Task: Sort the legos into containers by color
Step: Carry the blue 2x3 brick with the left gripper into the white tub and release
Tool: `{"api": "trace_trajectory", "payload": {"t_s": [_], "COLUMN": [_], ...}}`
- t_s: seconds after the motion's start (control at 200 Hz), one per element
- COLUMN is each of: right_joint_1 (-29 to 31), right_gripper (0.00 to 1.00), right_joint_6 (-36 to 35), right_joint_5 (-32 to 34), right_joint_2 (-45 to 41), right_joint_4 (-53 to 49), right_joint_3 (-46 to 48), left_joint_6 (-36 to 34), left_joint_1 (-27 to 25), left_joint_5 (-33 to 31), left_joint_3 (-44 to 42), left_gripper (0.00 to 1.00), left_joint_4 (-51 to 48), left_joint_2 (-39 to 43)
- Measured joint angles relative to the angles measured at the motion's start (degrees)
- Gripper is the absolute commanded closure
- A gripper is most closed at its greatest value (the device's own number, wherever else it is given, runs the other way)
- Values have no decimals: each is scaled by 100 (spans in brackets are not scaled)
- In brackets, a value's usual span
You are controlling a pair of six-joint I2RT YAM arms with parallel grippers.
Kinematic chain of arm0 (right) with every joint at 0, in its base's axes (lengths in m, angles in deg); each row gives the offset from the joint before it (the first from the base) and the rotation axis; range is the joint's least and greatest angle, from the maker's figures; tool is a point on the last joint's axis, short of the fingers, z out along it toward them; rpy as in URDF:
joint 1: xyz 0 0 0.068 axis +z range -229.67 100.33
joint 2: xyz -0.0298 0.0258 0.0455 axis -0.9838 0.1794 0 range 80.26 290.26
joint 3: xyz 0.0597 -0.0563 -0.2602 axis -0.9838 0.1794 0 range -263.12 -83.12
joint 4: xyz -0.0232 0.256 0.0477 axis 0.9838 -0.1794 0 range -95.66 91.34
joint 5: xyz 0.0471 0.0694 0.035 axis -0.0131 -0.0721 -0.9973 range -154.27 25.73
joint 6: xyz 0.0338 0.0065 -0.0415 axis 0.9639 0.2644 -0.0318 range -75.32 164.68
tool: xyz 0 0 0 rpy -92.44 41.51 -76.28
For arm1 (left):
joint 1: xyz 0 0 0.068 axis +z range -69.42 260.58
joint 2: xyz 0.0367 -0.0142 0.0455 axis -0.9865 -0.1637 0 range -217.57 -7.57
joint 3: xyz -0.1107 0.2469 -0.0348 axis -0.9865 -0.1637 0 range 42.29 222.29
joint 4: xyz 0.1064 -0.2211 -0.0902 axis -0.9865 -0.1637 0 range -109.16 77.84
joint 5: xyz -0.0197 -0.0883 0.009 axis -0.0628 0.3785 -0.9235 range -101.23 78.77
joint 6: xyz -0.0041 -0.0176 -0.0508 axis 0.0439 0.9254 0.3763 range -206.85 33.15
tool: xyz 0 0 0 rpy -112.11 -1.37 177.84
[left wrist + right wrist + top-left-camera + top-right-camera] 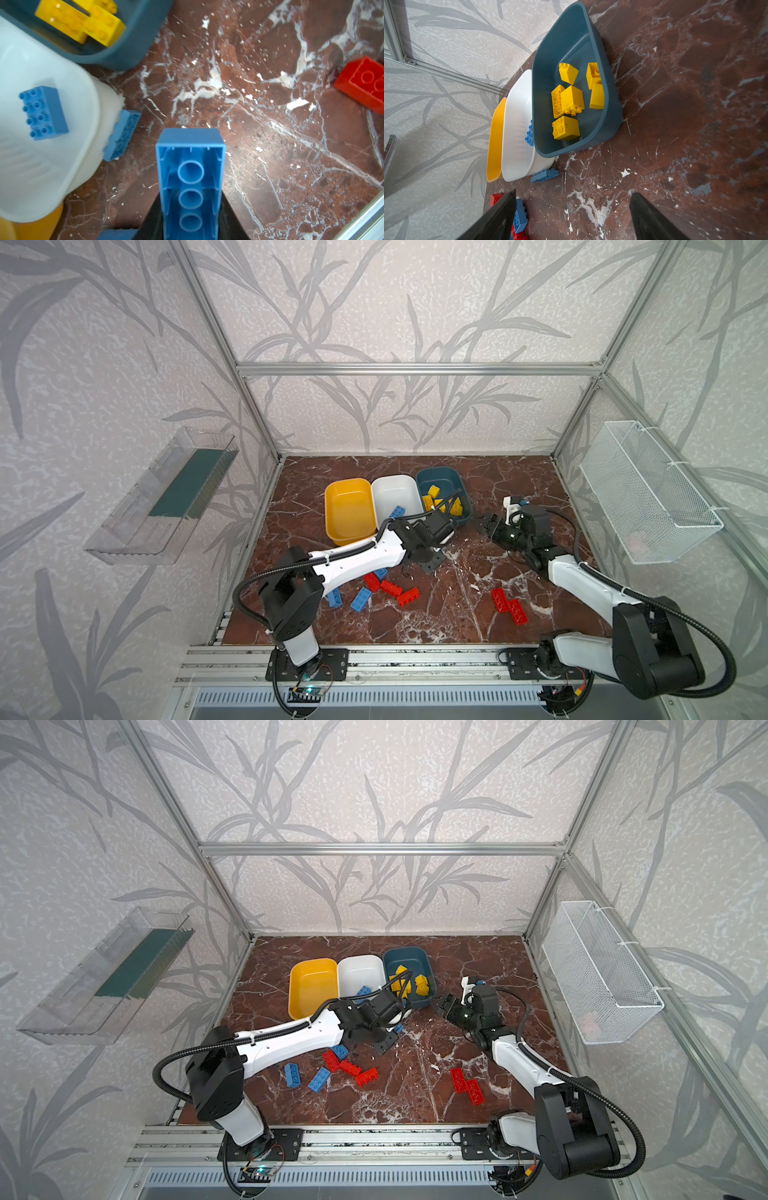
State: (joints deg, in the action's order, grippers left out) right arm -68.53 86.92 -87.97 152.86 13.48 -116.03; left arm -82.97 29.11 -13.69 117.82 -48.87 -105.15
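One blue brick [190, 145], hollow underside showing, is pinched tight in the left claw [190, 195] over the worktop [270, 124] just beside the white tub [41, 176], while the right claw [573, 193] hangs spread wide and empty near the teal tub [571, 41] holding yellow bricks [572, 99].

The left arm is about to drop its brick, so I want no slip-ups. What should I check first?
1. Left gripper shut on held brick: ok.
2. Held brick blue, matching the lone brick in white tub: ok.
3. Held brick above white tub: not ok; table lies beneath it.
4. Right gripper open, clear of white tub: ok.
5. Stray brick at the tub's foot blocking the path: cannot tell.
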Motion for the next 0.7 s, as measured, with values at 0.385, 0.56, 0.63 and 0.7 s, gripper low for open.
{"api": "trace_trajectory", "payload": {"t_s": [0.385,0.56,0.63,0.7], "right_joint_1": [459,562,603,654], "right_gripper": [14,14,14,14], "right_joint_6": [-184,-286,-321,-348], "right_joint_5": [42,74,94,114], "right_joint_2": [238,247,247,245], "right_joint_4": [94,92,92,90], "right_joint_3": [-4,-13,-13,-13], "left_joint_6": [382,874,1038,1167], "left_joint_1": [1661,2100,2210,2317], "left_joint_5": [46,111,111,107], "left_joint_3": [1545,2013,2190,2328], "left_gripper": [73,73,73,72], "left_joint_4": [-105,-356,-476,-595], "left_joint_2": [-459,-1209,-1521,-1766]}}
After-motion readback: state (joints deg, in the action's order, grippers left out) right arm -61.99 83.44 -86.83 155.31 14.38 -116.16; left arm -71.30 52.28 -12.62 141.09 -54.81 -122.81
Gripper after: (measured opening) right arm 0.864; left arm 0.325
